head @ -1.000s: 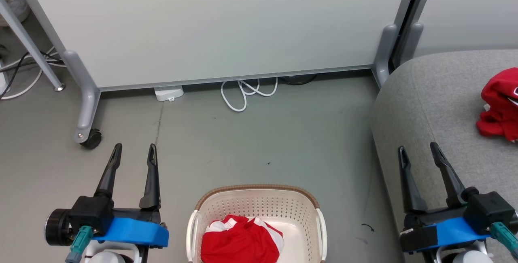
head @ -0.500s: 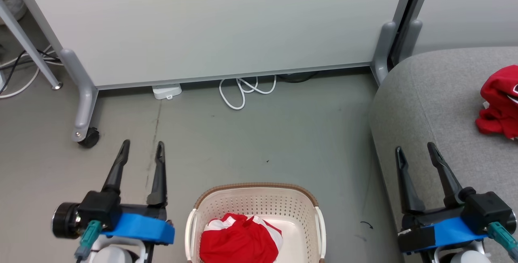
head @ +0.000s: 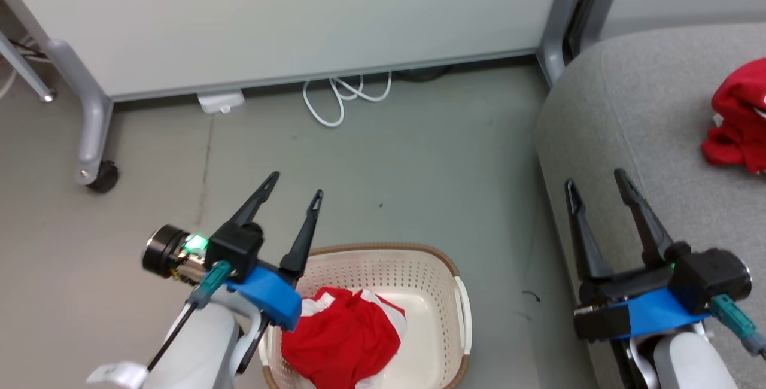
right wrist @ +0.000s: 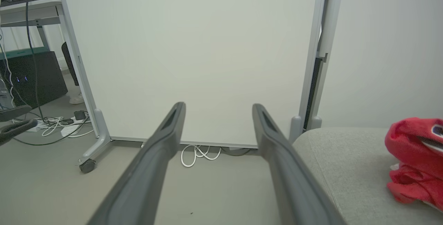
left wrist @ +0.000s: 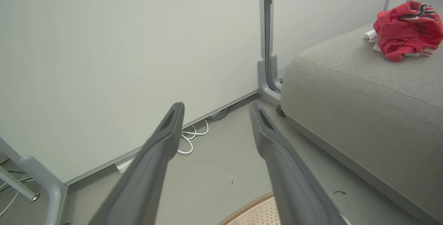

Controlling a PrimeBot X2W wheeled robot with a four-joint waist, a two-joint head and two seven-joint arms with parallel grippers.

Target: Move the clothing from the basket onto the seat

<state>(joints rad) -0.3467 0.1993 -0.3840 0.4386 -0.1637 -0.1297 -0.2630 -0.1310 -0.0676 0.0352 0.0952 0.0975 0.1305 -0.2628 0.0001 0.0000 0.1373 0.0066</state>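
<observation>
A crumpled red jersey (head: 340, 338) lies in the cream basket (head: 419, 269) on the floor at the bottom centre of the head view. A second red jersey (head: 737, 121) (left wrist: 407, 29) (right wrist: 415, 162) sits bunched on the grey seat (head: 634, 114) (left wrist: 363, 93) (right wrist: 346, 169) at the right. My left gripper (head: 296, 184) (left wrist: 216, 109) is open and empty, hovering over the basket's left rim with its fingers pointing up and right. My right gripper (head: 595, 178) (right wrist: 218, 109) is open and empty above the seat's front left edge.
A white partition panel (head: 287, 12) on grey legs with a castor (head: 102, 176) stands behind the basket. A white cable loop (head: 341, 99) and a small white box (head: 220, 102) lie at its foot. More cables and a dark case (right wrist: 31, 79) stand far left.
My left arm has swung right and forward, from the floor left of the basket to above its left rim. The camera has tilted, shifting the scene up and left. The right gripper has barely moved.
</observation>
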